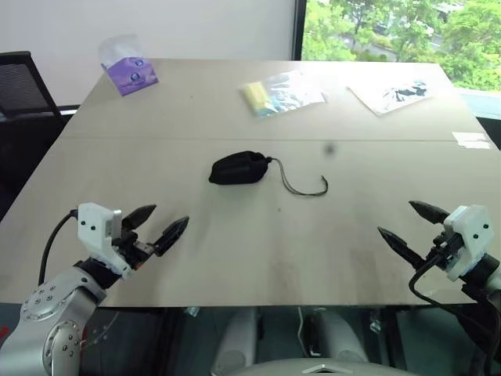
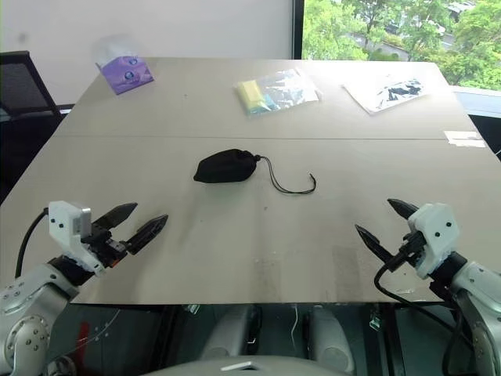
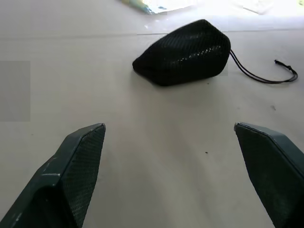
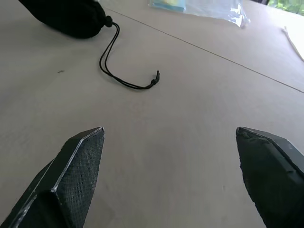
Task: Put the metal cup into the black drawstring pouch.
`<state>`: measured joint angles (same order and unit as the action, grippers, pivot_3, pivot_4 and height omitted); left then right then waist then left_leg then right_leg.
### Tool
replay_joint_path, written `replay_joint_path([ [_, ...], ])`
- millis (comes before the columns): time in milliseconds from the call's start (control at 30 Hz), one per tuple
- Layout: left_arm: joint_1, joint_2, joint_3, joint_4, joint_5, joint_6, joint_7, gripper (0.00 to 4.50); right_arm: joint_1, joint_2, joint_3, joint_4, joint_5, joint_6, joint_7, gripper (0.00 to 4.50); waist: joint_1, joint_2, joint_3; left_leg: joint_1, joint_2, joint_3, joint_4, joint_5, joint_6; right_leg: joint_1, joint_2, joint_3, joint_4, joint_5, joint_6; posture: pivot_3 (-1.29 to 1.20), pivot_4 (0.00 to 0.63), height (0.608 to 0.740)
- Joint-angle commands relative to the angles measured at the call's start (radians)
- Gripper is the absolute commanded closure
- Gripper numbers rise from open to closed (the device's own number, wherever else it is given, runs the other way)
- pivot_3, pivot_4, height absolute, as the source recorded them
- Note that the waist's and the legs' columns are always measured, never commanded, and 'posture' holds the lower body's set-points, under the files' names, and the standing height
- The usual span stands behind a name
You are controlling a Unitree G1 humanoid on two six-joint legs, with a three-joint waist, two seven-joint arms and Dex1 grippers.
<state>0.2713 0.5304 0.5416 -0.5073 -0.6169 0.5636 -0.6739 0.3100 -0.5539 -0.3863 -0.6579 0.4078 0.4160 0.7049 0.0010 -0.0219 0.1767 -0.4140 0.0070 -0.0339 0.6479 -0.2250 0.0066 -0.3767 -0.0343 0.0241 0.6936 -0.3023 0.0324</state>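
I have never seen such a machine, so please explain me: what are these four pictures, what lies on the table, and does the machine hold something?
This is a robot shaped like a person, with two arms. Each arm ends in a claw of two black fingers. Two pictures come from cameras in its head, looking down over the table. There you see the left claw and the right claw. The other two come from a camera on each wrist, looking out between that claw's fingers.

In the middle of the table lies a black pouch, closed and bulging, its cord trailing beside it. At the far edge lie a purple packet and two clear plastic bags.

Both claws are open and hold nothing.
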Motion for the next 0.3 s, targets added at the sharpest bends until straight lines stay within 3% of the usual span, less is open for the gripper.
replay_joint_path([
  [33, 0.013, 0.007, 0.014, -0.046, -0.028, -0.021, 0.004, 0.0, 0.014, -0.007, -0.013, 0.006, -0.011, -0.059, 0.0, 0.03, -0.001, 0.0, 0.0, 0.0, 0.0, 0.0, 0.0, 0.0, 0.0, 0.0, 0.0, 0.0, 0.0, 0.0, 0.0, 0.0, 0.15, 0.74],
  [300, -0.009, 0.004, -0.039, -0.029, -0.023, -0.033, 0.012, 0.0, 0.015, 0.001, -0.006, 0.071, -0.007, -0.121, 0.009, 0.03, -0.002, 0.0, 0.0, 0.0, 0.0, 0.0, 0.0, 0.0, 0.0, 0.0, 0.0, 0.0, 0.0, 0.0, 0.0, 0.0, 0.15, 0.74],
])
